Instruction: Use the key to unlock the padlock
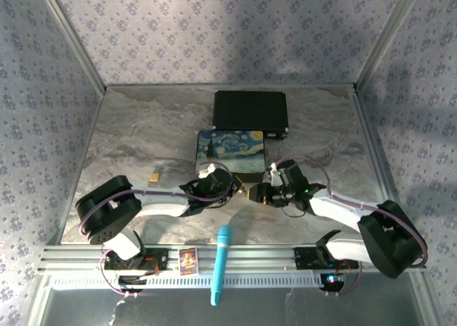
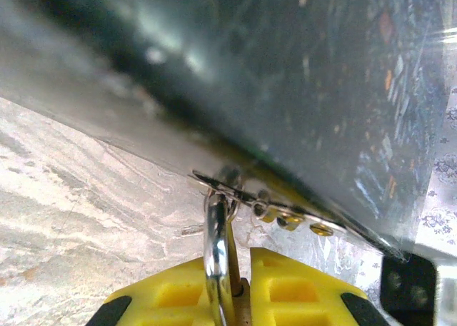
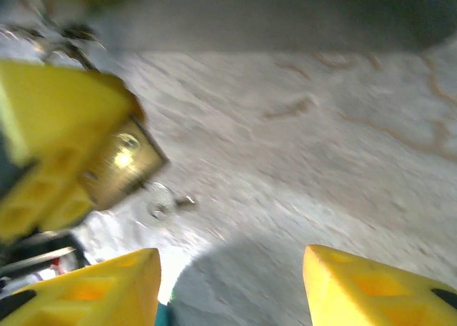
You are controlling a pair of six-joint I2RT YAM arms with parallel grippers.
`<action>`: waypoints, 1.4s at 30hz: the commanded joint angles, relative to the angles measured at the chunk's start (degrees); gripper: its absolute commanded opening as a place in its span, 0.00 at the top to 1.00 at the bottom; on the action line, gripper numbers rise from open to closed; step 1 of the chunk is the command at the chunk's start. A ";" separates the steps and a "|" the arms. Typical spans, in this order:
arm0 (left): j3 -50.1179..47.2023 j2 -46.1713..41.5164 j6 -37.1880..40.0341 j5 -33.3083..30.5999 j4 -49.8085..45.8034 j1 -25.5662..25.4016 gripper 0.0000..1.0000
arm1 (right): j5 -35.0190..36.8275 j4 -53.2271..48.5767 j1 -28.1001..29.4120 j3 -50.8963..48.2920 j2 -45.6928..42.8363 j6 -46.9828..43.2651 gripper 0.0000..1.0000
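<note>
1. The marbled worktop [image 1: 128, 140] lies under the left hand [image 2: 230, 276] and the right hand [image 3: 230, 262].
2. A painted box [image 1: 230, 153] stands just beyond the left hand.
3. The left hand is pinched narrow on the padlock [image 3: 123, 162], whose shackle hooks through the box's hasp [image 2: 285, 215].
4. The right hand, facing it, gapes wide, holding nothing.
5. The key [image 3: 163, 201], a blurred silvery bit, sits just below the padlock, ahead of the right hand.

- A robot test booth of the kind found in a lab, not a home or shop.
- Walls [image 1: 214, 26] papered in a pale floral pattern close in three sides.
- Bare metal posts [image 1: 69, 30] run up the corners.
- A marble-look tabletop [image 1: 143, 133] forms the floor.
- A left arm [image 1: 164, 203] and right arm [image 1: 335, 208] are bolted to an aluminium rail [image 1: 250, 258] at the near edge.
</note>
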 commanded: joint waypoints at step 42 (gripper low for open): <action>1.99 -6.38 3.56 7.36 -7.22 1.24 1.00 | 22.37 12.20 16.98 1.32 0.70 -43.52 0.73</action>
